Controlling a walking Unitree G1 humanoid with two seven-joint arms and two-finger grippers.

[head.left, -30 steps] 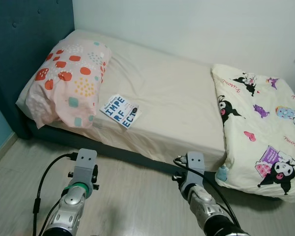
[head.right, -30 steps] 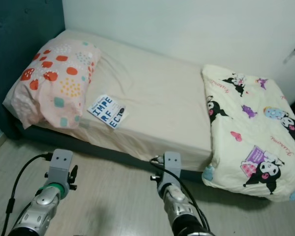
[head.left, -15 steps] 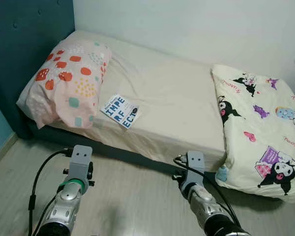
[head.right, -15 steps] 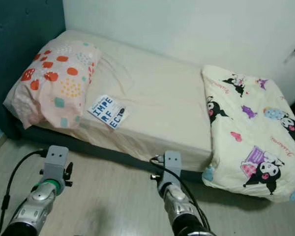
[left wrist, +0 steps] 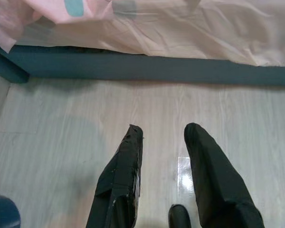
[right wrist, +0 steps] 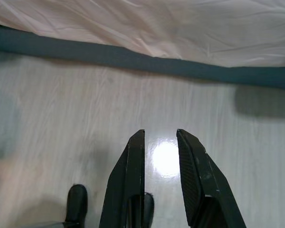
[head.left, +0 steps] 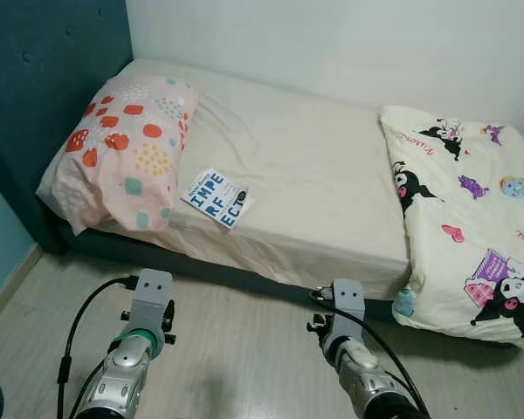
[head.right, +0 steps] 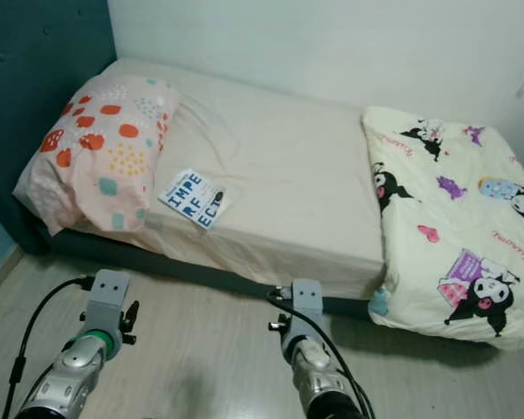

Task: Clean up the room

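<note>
A white book point(head.left: 216, 197) with blue letters lies flat on the cream sheet of the bed point(head.left: 306, 166), near its front edge and just right of the spotted pink pillow point(head.left: 122, 148). A cartoon-print blanket point(head.left: 472, 218) covers the bed's right end and hangs over its edge. Both arms are held low over the wooden floor in front of the bed. The left gripper point(left wrist: 164, 133) is open with nothing between its fingers, pointing at the dark bed base point(left wrist: 147, 66). The right gripper point(right wrist: 160, 134) is open with a narrower gap, also empty.
A teal padded headboard point(head.left: 44, 78) stands at the left and a white wall point(head.left: 349, 44) runs behind the bed. Pale wood floor point(head.left: 236, 349) lies between me and the bed. A dark blue rounded object point(left wrist: 2, 213) sits at the left wrist view's lower corner.
The whole picture has shifted slightly, so the camera has moved. Both arms stay low before the bed; the left wrist wavered a little. Book, pillow and blanket lie as before.
</note>
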